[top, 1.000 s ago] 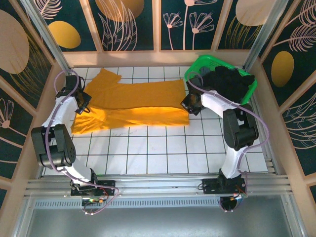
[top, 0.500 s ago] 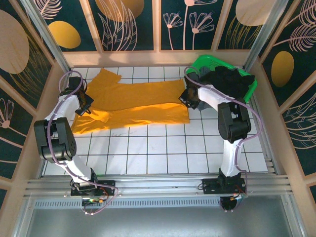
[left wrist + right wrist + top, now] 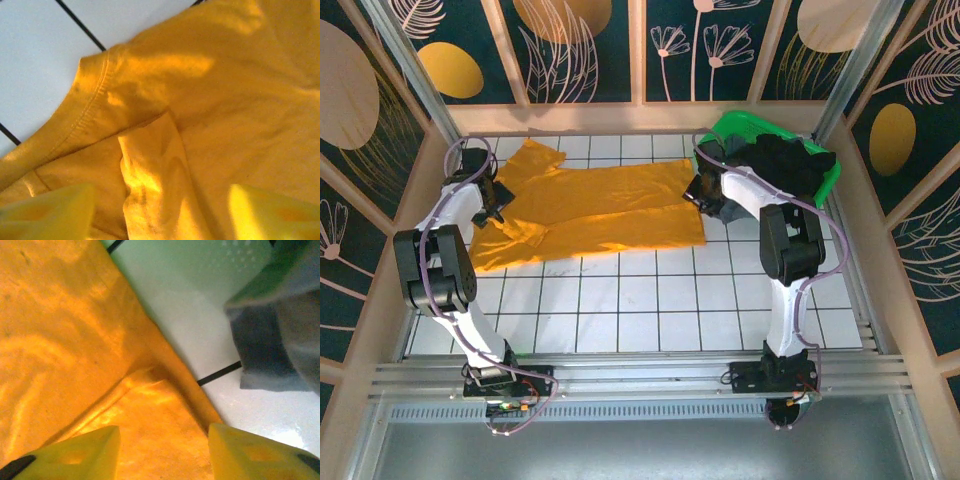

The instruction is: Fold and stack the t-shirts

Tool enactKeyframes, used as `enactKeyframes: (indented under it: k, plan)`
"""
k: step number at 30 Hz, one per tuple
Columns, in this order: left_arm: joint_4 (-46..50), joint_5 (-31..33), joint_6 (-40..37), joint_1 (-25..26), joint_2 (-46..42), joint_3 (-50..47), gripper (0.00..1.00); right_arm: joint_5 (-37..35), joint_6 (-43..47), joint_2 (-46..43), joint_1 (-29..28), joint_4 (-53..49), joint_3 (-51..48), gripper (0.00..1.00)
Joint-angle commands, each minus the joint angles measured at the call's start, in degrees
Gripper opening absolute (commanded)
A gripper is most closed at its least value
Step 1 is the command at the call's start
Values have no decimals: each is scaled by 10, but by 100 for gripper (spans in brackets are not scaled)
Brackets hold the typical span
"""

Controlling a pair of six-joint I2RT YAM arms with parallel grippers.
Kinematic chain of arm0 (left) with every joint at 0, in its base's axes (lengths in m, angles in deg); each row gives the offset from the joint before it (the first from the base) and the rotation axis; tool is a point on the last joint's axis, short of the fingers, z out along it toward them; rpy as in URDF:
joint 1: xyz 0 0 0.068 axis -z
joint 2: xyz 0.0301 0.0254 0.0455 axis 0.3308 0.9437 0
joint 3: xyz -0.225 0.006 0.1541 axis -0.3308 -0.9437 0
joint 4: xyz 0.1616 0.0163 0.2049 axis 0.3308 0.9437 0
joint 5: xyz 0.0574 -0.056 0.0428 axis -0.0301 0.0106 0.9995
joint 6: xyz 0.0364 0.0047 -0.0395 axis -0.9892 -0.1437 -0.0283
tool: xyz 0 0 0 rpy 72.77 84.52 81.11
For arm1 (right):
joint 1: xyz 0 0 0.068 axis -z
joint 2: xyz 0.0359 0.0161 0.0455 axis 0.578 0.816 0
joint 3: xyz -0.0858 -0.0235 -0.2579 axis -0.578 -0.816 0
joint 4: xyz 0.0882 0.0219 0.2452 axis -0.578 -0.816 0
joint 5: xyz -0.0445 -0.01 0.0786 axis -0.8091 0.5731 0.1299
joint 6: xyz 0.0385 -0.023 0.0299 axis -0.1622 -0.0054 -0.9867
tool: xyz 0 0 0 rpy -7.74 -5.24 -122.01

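The large mustard-orange t-shirt point(image 3: 610, 210) lies partly folded across the back of the tiled table. My left gripper point(image 3: 492, 205) hovers low over its left end, jaws open. In the left wrist view a raised ridge of orange cloth point(image 3: 150, 175) runs between the spread fingertips point(image 3: 50, 210), beside the ribbed collar point(image 3: 85, 110). At the shirt's right edge my right gripper point(image 3: 703, 190) is open as well, and its fingers point(image 3: 75, 455) straddle the folded hem corner point(image 3: 165, 405). Black and grey shirts point(image 3: 785, 165) are heaped in the basket.
The bright green basket point(image 3: 735, 125) stands at the back right corner, its wall point(image 3: 235, 265) close to my right gripper, with a grey cloth point(image 3: 270, 345) hanging over it. White tiled tabletop point(image 3: 650, 300) stretches in front of the shirt. Patterned walls enclose the table.
The right gripper has moved a little toward the back over the right end of the orange shirt, and the arms' elbows have swung inward. The shirt's near edge has shifted slightly back.
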Motion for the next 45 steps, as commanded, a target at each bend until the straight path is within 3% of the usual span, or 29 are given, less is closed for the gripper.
enactKeyframes:
  k: [1, 6, 9, 13, 18, 24, 26, 33, 45]
  plan:
    - [33, 17, -22, 1, -44, -2, 78, -39, 55, -42, 3, -26, 18, 59]
    - [31, -5, 9, -14, -143, -112, 67, -42, 62, -139, 0, -7, -87, 54]
    - [-1, -61, 37, -49, -162, -184, 53, -4, 50, -175, -15, 33, -161, 38]
    - [-55, -106, 62, -71, -142, -225, 35, 32, 37, -153, -38, 69, -201, 21]
    - [-75, -95, 76, -72, -74, -207, 25, 50, 34, -96, -39, 101, -196, 16]
    - [-33, 2, 44, -86, -10, -180, 19, 18, 57, -36, -37, 61, -172, 15]
    - [-33, 7, 36, -97, -10, -191, 19, 14, 60, -34, -37, 47, -184, 15]
    - [-20, 20, 11, -137, -68, -249, 19, 9, 58, -105, -49, 21, -289, 18]
    - [5, 50, 37, -141, -205, -342, 22, 19, -9, -286, -125, -7, -454, 27]
